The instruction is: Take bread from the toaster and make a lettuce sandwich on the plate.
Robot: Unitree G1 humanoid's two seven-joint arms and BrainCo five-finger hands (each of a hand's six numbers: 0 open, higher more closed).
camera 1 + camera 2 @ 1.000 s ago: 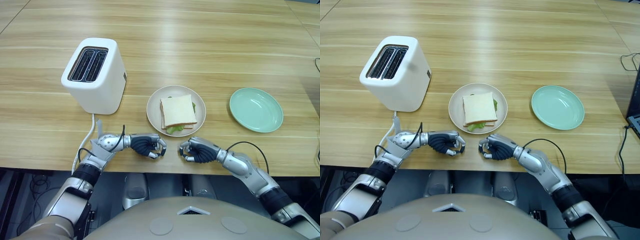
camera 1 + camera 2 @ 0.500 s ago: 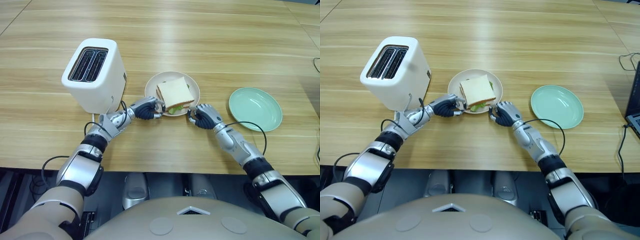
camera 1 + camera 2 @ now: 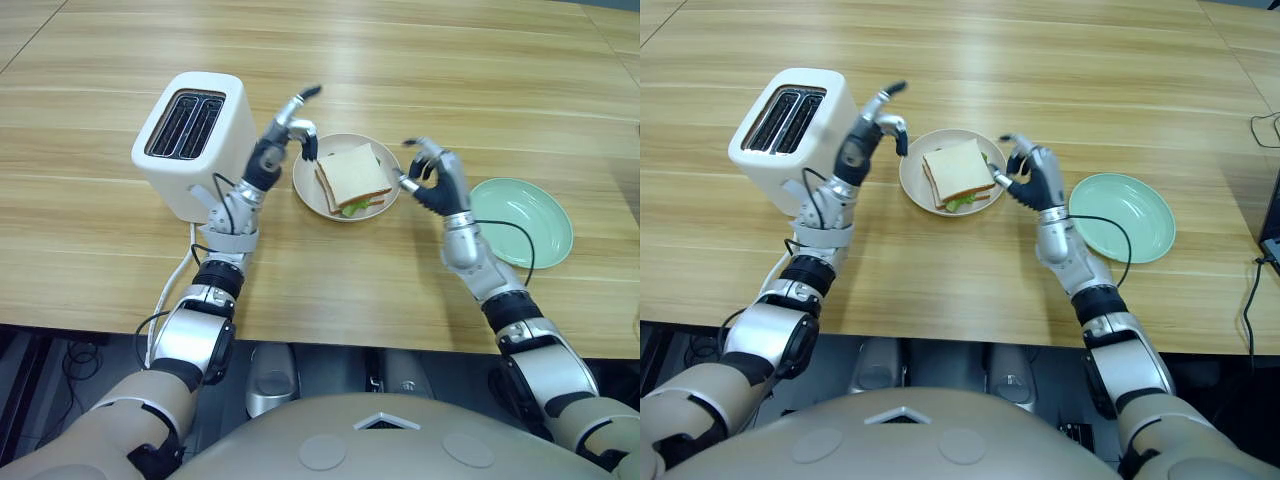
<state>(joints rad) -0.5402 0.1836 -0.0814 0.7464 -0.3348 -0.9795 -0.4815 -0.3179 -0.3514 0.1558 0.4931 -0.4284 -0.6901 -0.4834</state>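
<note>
Now | left hand (image 3: 275, 150) fingers apart | right hand (image 3: 440, 185) fingers curled, empty | both beside plate (image 3: 305, 190) rim

Wood-plank bench (image 3: 420, 60). On it, L to R: white toaster (image 3: 190, 150), 2 slots up; beige plate (image 3: 309, 196) just beside toaster; green plate (image 3: 525, 215) apart, R side. White cord (image 3: 180, 280) from toaster to near edge.
</note>
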